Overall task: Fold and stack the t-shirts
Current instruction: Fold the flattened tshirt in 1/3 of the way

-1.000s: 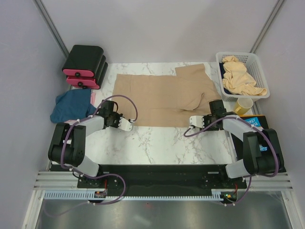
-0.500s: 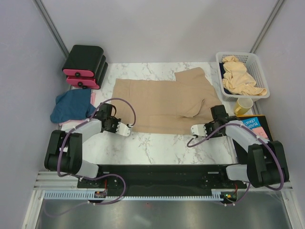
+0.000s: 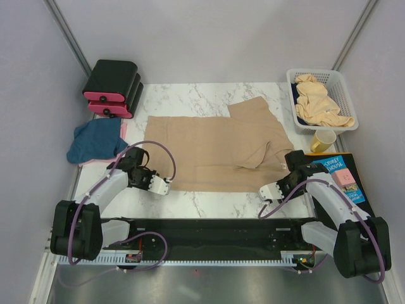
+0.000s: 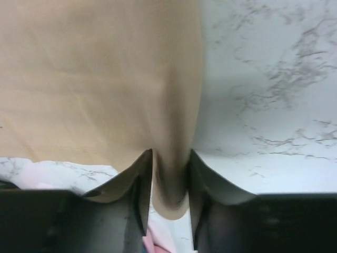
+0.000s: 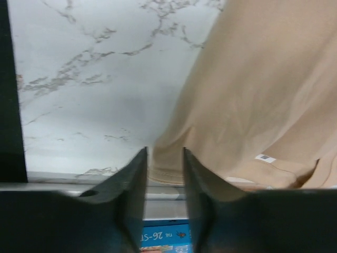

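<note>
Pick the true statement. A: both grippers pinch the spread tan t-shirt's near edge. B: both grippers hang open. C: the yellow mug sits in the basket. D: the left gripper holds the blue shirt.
B: the left gripper and right gripper sit at the tan t-shirt's near corners, and each wrist view shows parted fingers.

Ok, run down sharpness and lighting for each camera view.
Top external: sharp, evenly lit, only soft shadows on the marble table. Left wrist: tan t-shirt smeared with blur near the left end effector. Right wrist: slightly soft, marble veins readable.
</note>
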Robot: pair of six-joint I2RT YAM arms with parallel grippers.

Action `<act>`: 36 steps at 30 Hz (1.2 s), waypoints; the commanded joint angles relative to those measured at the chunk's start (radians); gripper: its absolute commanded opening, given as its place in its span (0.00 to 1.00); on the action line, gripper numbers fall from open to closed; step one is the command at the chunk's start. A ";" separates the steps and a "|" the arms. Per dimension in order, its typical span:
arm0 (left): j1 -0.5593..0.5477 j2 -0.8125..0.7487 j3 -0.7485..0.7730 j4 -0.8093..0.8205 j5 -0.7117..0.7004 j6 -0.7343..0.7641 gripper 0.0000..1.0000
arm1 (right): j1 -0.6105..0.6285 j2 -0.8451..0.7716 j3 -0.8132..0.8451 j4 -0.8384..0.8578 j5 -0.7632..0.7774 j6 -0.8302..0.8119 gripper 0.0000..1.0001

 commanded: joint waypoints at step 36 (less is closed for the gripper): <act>0.012 0.206 0.368 -0.003 0.041 -0.047 0.84 | 0.213 0.422 0.477 0.115 -0.130 0.137 0.59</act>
